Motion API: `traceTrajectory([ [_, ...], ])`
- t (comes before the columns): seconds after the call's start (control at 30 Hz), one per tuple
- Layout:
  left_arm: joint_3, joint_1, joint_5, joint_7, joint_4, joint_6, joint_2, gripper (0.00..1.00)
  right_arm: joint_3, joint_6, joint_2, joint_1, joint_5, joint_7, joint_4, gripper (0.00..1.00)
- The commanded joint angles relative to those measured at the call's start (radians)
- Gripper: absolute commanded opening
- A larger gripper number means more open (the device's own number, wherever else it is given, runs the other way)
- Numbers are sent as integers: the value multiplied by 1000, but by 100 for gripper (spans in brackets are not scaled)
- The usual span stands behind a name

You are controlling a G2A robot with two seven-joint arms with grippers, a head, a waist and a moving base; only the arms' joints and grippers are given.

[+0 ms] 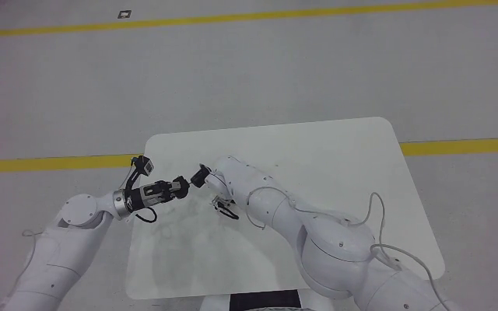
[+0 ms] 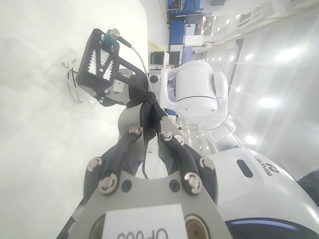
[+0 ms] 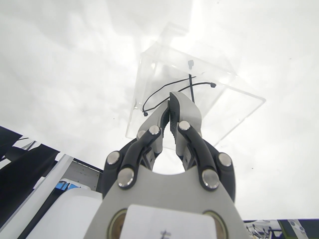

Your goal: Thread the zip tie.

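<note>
My left gripper (image 1: 185, 186) hovers over the left side of the white table (image 1: 334, 155), shut on a thin black zip tie (image 2: 145, 160) whose tail curls back between the fingers. It points at the other arm's wrist and its black camera bracket (image 2: 98, 63). My right gripper (image 3: 170, 100) is shut and held low over a clear plastic tray (image 3: 239, 115) holding a few loose black zip ties (image 3: 159, 90). One tie with its head (image 3: 213, 85) free runs straight under the right finger and is not pinched.
The clear tray (image 2: 62, 58) sits left of the table's centre, just beyond the right wrist. A white cable (image 2: 140, 58) loops from the camera bracket. The right half of the table is bare white surface.
</note>
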Motion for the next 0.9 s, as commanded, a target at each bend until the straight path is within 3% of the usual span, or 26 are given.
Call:
traceTrajectory([
  [0.0,0,0,0,0,0,0,0,0,0,0,0,0,-2,-2,-1,14],
  [0.17,0,0,0,0,0,0,0,0,0,-4,0,-5,-6,2,-5,26],
  [0.87,0,0,0,0,0,0,0,0,0,3,-1,-16,-43,14,-18,22],
])
